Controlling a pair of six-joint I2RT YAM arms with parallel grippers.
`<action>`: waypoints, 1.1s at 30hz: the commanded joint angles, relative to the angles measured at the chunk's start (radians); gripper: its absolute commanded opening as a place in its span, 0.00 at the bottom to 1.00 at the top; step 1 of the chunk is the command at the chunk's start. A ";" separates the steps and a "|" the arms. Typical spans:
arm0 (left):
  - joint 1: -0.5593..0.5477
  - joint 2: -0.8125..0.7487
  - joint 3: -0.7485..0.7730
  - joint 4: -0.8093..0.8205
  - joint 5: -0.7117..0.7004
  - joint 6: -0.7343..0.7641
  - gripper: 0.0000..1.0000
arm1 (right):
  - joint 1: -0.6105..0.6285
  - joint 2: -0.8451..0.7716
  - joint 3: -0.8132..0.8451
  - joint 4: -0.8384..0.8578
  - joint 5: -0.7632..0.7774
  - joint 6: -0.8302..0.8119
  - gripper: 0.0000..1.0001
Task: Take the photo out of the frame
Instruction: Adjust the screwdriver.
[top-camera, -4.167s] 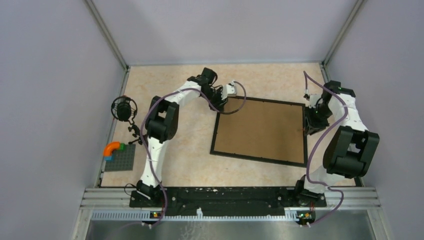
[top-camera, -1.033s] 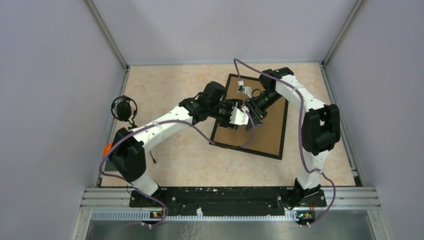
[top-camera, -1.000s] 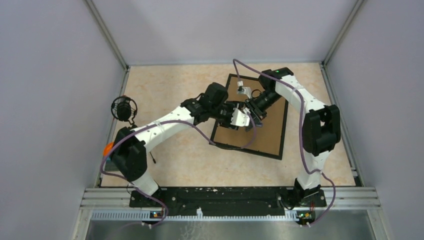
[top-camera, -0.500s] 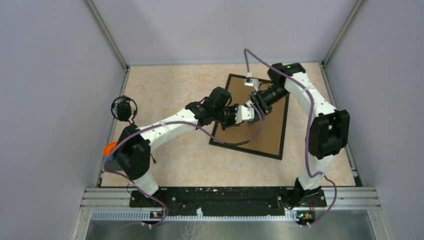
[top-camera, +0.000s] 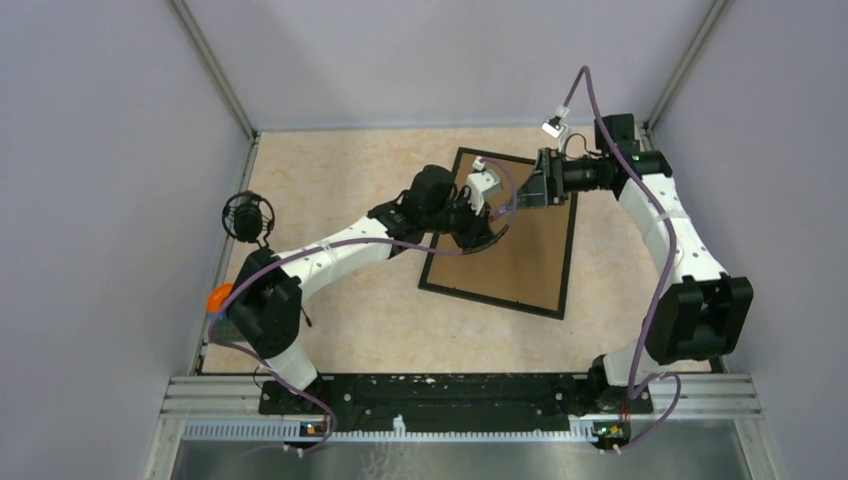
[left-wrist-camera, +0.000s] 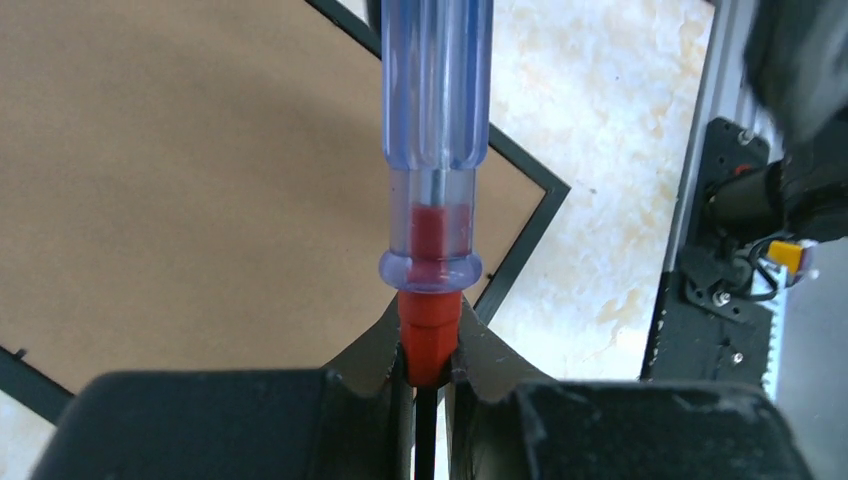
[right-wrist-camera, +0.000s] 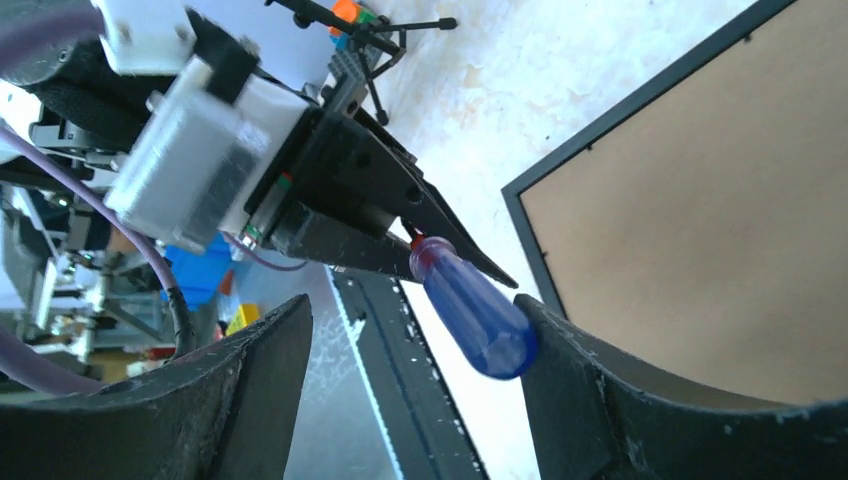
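One screwdriver (left-wrist-camera: 437, 100), now in left hand (left-wrist-camera: 428, 352)

screwdriver (left-wrist-camera: 437, 100): clear blue handle, red collar
black round device (top-camera: 247, 217): on a tripod, table (top-camera: 350, 170) edge at 9 o'clock
orange block (top-camera: 218, 297): 8 o'clock, partly hidden

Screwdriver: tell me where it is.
Left wrist view, centre: the screwdriver is clamped in the left end effector, above the frame, near its corner.
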 joint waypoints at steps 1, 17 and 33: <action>0.001 -0.002 0.021 0.138 -0.022 -0.183 0.00 | 0.014 -0.109 -0.161 0.411 -0.025 0.365 0.70; -0.008 -0.008 -0.009 0.244 -0.004 -0.177 0.00 | 0.038 -0.122 -0.332 0.759 -0.058 0.740 0.45; -0.031 -0.026 -0.020 0.198 -0.016 -0.153 0.51 | -0.011 -0.104 -0.363 0.796 -0.035 0.743 0.00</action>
